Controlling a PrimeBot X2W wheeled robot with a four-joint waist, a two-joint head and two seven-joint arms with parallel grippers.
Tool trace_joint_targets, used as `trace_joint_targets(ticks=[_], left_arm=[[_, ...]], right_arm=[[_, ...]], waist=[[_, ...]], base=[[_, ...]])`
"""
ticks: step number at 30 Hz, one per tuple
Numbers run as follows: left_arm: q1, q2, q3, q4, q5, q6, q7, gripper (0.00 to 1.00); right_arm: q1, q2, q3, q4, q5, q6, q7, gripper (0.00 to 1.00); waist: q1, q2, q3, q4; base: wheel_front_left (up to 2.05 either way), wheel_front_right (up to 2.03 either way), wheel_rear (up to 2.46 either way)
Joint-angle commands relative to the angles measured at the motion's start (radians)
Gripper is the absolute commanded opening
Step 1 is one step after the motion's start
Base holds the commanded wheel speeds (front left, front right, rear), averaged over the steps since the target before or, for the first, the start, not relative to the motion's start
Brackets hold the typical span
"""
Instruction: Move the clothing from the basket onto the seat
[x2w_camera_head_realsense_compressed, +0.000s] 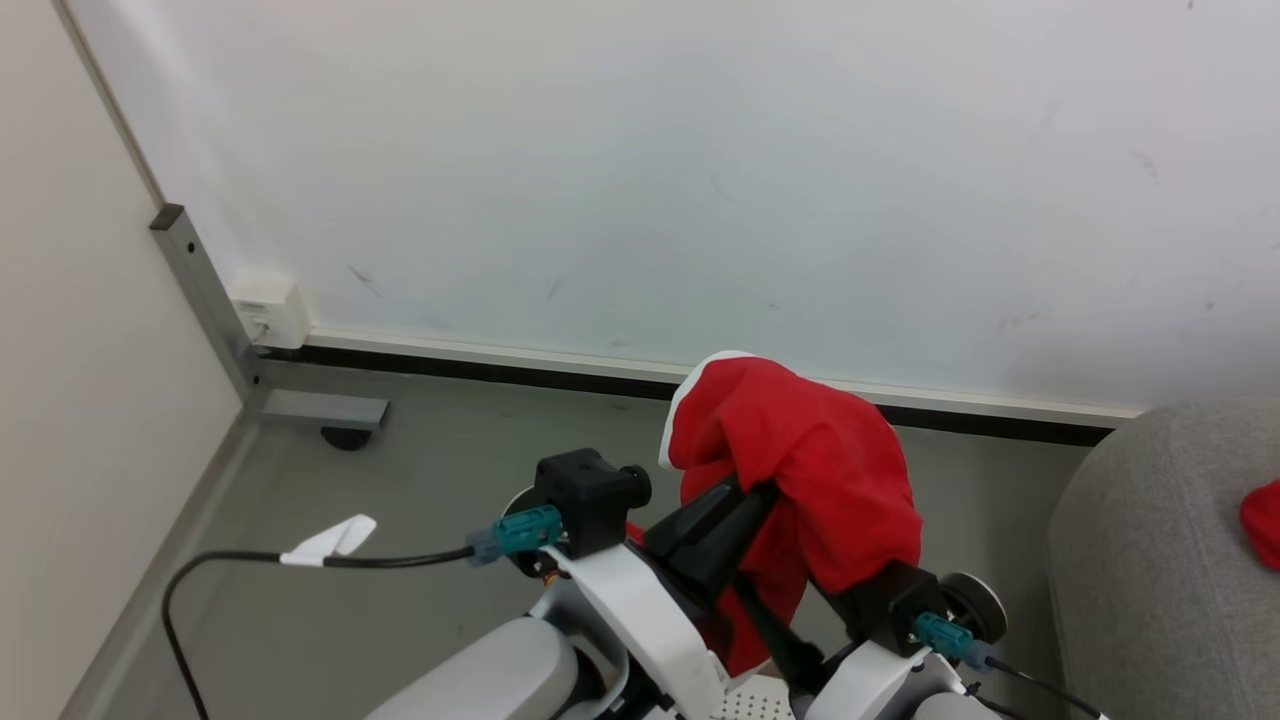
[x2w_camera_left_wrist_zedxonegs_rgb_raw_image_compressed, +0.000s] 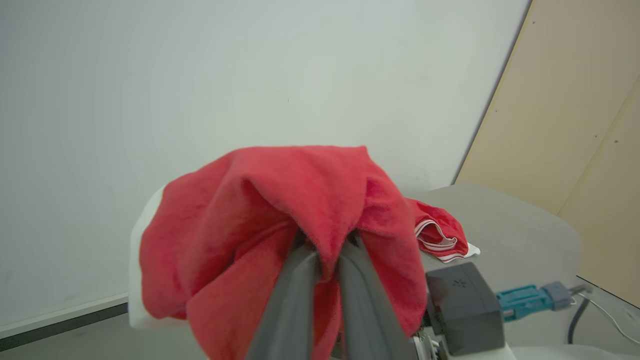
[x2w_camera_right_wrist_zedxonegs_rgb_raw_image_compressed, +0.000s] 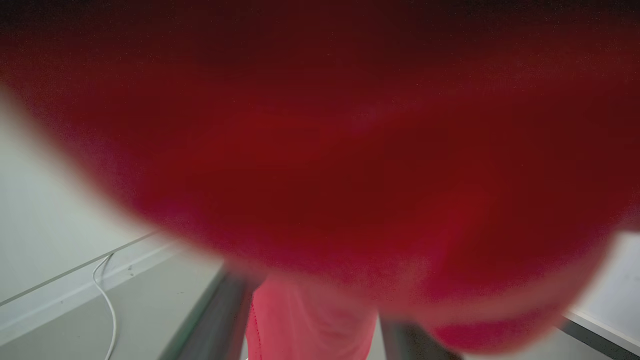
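The left gripper (x2w_camera_left_wrist_zedxonegs_rgb_raw_image_compressed: 327, 250) is clamped on the bunched red clothing (x2w_camera_head_realsense_compressed: 800, 470), held above the floor (x2w_camera_head_realsense_compressed: 450, 480). Its folds hang lengthwise downward, with the white trim along the left side. The right gripper (x2w_camera_right_wrist_zedxonegs_rgb_raw_image_compressed: 310, 320) sits beneath, jaws apart. Another red garment (x2w_camera_head_realsense_compressed: 1262, 520) lies on the seat (x2w_camera_head_realsense_compressed: 1150, 560).

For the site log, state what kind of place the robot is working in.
Probably an indoor lab or office-like test room rather than a furnished home: a bare, scuffed white wall, a plain grey floor, a metal-framed partition standing at the left, and one grey upholstered seat.
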Motion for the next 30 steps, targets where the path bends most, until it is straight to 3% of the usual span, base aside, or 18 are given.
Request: trace_joint_targets(ticks=[1,30], left_arm=[[0.014,0.001,0.004,-0.003,-0.014,0.002,-0.002,0.00],[0.016,0.041,0.033,0.043,-0.031,0.021,-0.029,0.00]], right_arm=[[-0.016,0.003,-0.001,0.001,0.012,-0.003,-0.007,0.00],[0.072,-0.011,-0.073,-0.125,0.006,-0.003,-0.006,0.00]], waist=[[0.0000,0.0000,0.000,0.006],[0.0000,0.0000,0.015,-0.023]], base=[[0.00,0.00,0.00],[0.00,0.00,0.00]])
